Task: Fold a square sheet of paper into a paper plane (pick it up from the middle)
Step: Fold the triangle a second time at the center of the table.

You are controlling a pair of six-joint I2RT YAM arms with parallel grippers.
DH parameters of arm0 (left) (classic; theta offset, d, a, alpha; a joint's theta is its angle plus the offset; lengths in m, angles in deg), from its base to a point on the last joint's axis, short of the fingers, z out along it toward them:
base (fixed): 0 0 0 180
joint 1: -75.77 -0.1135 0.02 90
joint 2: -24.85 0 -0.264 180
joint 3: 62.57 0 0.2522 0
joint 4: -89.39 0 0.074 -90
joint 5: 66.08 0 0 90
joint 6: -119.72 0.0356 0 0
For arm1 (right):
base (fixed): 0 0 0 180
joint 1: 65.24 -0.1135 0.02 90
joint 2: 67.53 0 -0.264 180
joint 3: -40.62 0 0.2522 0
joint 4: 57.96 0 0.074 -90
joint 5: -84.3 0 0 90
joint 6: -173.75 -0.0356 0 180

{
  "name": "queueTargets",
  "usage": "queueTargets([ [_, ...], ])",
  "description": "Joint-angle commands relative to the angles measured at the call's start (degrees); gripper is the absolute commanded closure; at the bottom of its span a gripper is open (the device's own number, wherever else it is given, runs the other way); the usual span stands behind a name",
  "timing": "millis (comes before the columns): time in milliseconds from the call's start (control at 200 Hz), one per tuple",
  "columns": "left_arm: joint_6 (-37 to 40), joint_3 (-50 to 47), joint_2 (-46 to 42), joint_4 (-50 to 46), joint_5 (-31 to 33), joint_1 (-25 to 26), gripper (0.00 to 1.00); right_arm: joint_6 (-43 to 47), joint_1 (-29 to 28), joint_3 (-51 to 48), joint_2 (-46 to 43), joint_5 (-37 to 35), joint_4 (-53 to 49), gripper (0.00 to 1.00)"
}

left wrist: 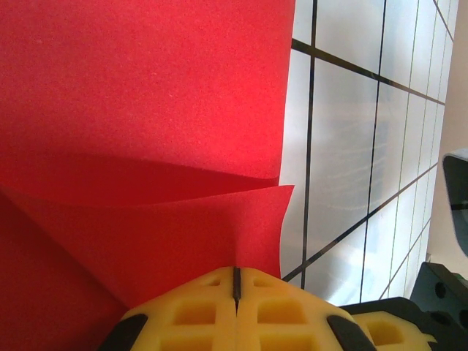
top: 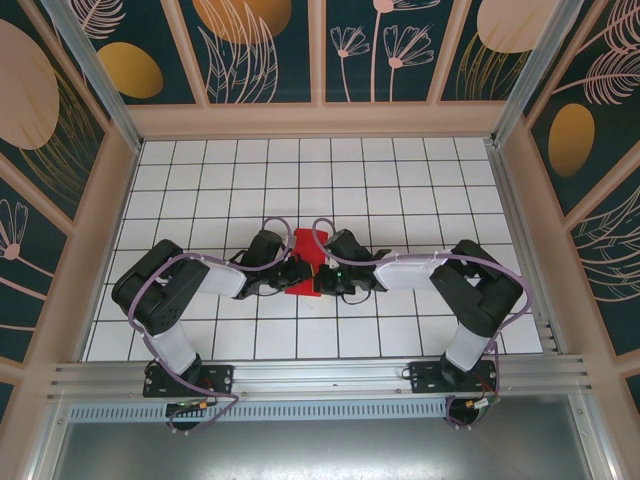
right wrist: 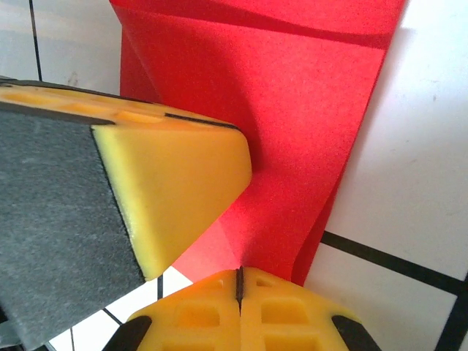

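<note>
While both arms meet at the middle of the bench (top: 400, 190), I see the square sheet of paper (top: 305, 243) folded to a narrow red strip, its layers bulging. The left pincer (left wrist: 235, 285) and the right pincer (right wrist: 239, 285) each pinch one edge, jaws closed. From above, the arms hide its middle; the creases are unclear.

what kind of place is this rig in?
Probably a purpose-built robot test cell: white gridded tabletop, patterned wall panels boxing it in on three sides, aluminium rail along the near edge.
</note>
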Motion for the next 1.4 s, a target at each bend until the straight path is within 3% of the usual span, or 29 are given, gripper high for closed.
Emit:
queueTargets([
  [0, -0.20, -1.32, 0.28, -5.81, 2.28, -0.02, 0.95, 0.78, 0.34, -0.89, 1.01, 0.99, 0.37, 1.00],
  [530, -0.19, -1.32, 0.45, -7.13, 3.58, 0.06, 0.95, 1.66, 0.33, -1.17, 2.27, 0.70, -2.43, 1.00],
  [1016, 0.29, -1.09, 0.89, -8.99, 5.06, 0.04, 0.96, 3.78, 0.43, -4.72, -4.49, 0.69, -8.52, 1.00],
  [1396, 0.08, -0.81, 0.45, -7.39, 3.35, -0.03, 0.96, 2.22, 0.19, -0.85, -7.18, -2.46, -3.04, 1.00],
])
